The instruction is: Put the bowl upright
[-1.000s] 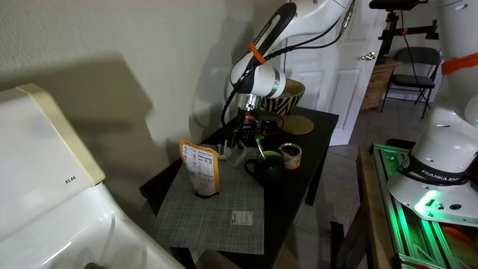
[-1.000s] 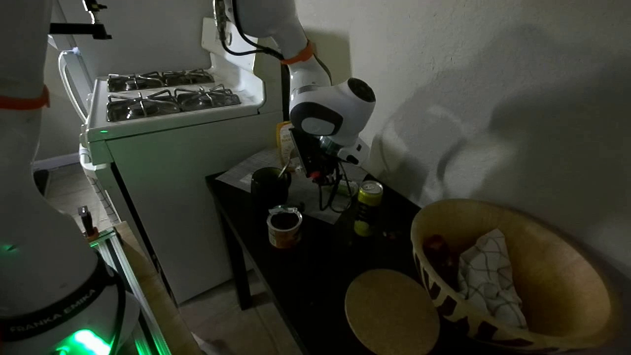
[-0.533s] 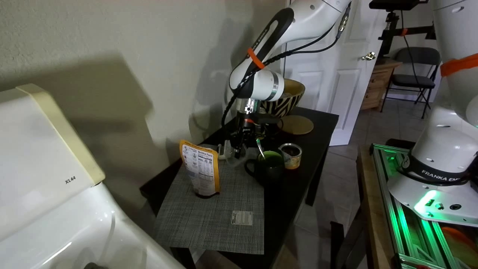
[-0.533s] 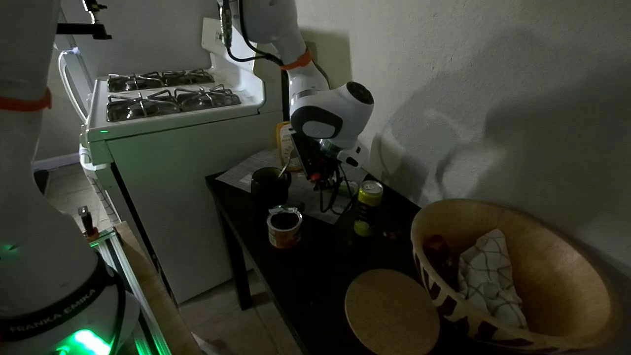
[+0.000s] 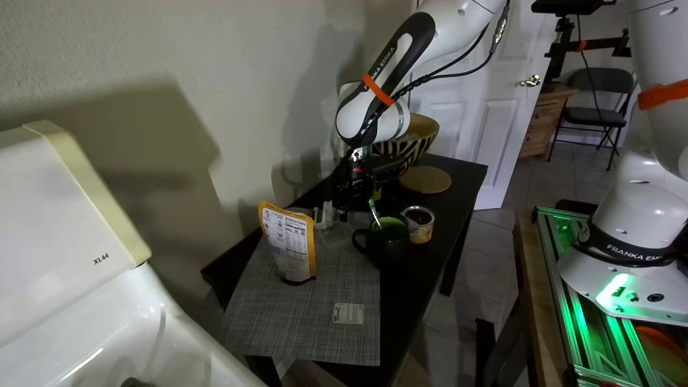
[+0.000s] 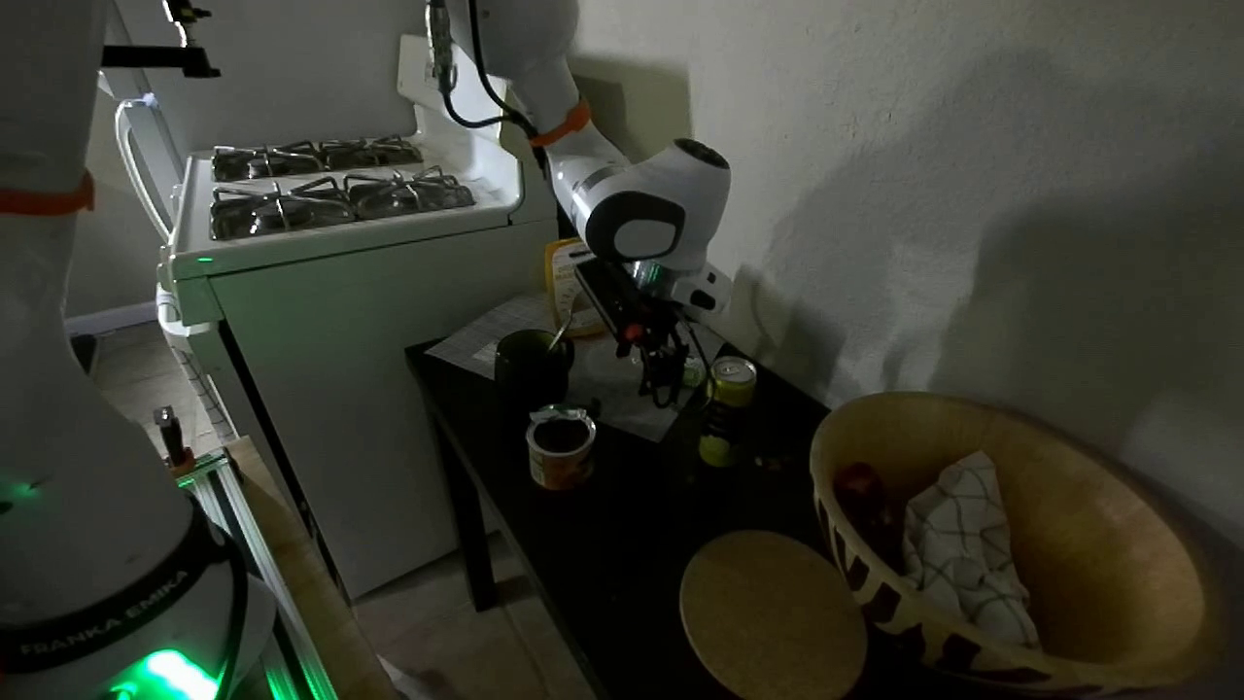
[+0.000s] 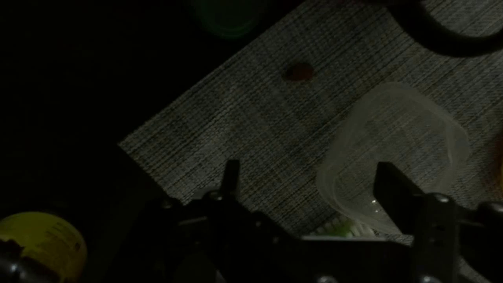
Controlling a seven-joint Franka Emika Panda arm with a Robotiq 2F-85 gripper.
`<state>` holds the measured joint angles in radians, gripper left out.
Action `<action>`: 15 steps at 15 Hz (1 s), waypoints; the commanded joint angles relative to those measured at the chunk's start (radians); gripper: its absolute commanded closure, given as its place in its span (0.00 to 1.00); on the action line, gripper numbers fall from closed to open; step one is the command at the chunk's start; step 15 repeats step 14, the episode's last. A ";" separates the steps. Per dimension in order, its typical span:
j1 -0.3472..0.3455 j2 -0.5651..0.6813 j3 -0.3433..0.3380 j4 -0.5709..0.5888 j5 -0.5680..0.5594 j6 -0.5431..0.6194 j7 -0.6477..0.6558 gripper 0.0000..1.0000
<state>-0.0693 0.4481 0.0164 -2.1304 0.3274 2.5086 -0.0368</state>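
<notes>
below and beside the tool (image 7: 308,162), clear bowl (image 7: 395,139), on woven mat (image 5: 338,282)

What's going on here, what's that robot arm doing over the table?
The robot arm is there to set a clear plastic bowl upright. Its claw is open, and in the wrist view one finger overlaps the bowl, with no grip visible. In an exterior view, the bowl rests on the grey placemat between the mug and the pouch; whether it's right way up, I can't tell.
</notes>
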 commanded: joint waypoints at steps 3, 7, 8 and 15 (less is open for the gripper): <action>0.003 -0.149 0.013 -0.071 -0.087 -0.121 -0.041 0.00; 0.044 -0.320 -0.035 -0.174 -0.215 -0.054 0.051 0.00; 0.041 -0.370 -0.035 -0.208 -0.229 -0.018 0.049 0.00; 0.036 -0.487 -0.029 -0.266 -0.206 0.138 -0.021 0.00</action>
